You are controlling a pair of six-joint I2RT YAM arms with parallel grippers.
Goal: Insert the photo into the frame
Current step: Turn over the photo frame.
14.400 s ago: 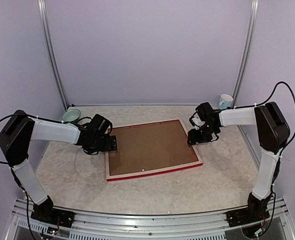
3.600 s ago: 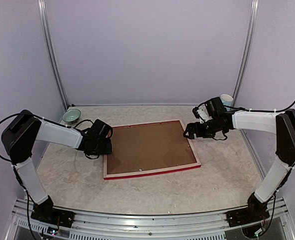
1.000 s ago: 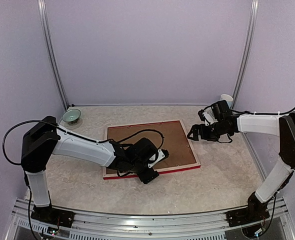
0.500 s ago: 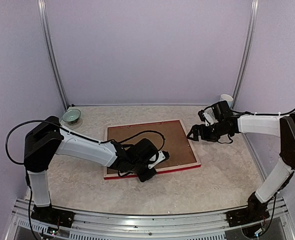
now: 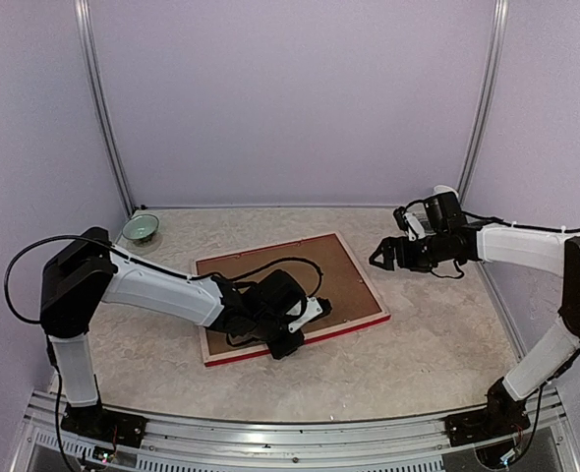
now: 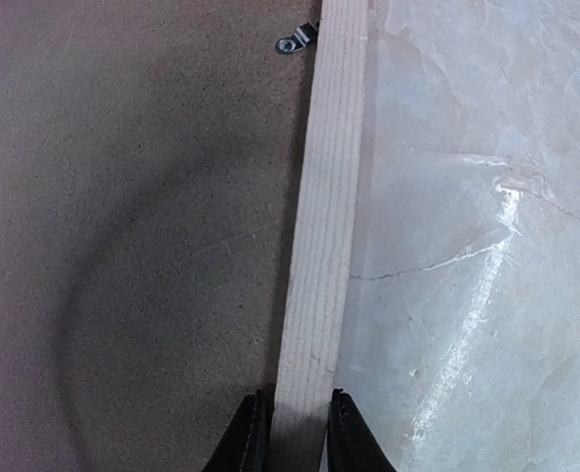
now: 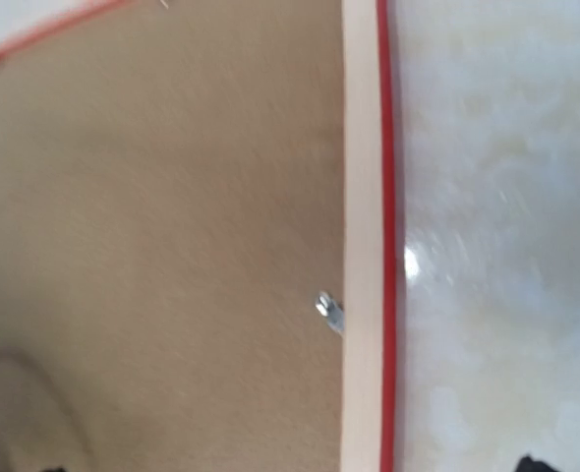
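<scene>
The frame [image 5: 354, 321] lies face down on the table, pale wood back up, with a red strip along its edge. A brown backing board [image 5: 270, 285] fills it. My left gripper [image 5: 288, 340] reaches over the near rail and is shut on it; in the left wrist view the black fingertips [image 6: 253, 441] pinch the pale wood rail [image 6: 319, 246] from both sides. My right gripper [image 5: 383, 258] hovers open just off the frame's right end, holding nothing. The right wrist view looks down on that rail [image 7: 362, 246] and its red edge. The photo is out of view.
A green bowl [image 5: 141, 228] sits at the back left corner and a white cup [image 5: 445, 193] at the back right, behind the right arm. Small metal tabs [image 6: 298, 39] [image 7: 329, 310] hold the backing board. The left arm's cable [image 5: 270, 264] loops over the board.
My left gripper has closed on the frame's near rail. The frame has swung a little, its left end coming nearer. The right gripper has drifted slightly right.
</scene>
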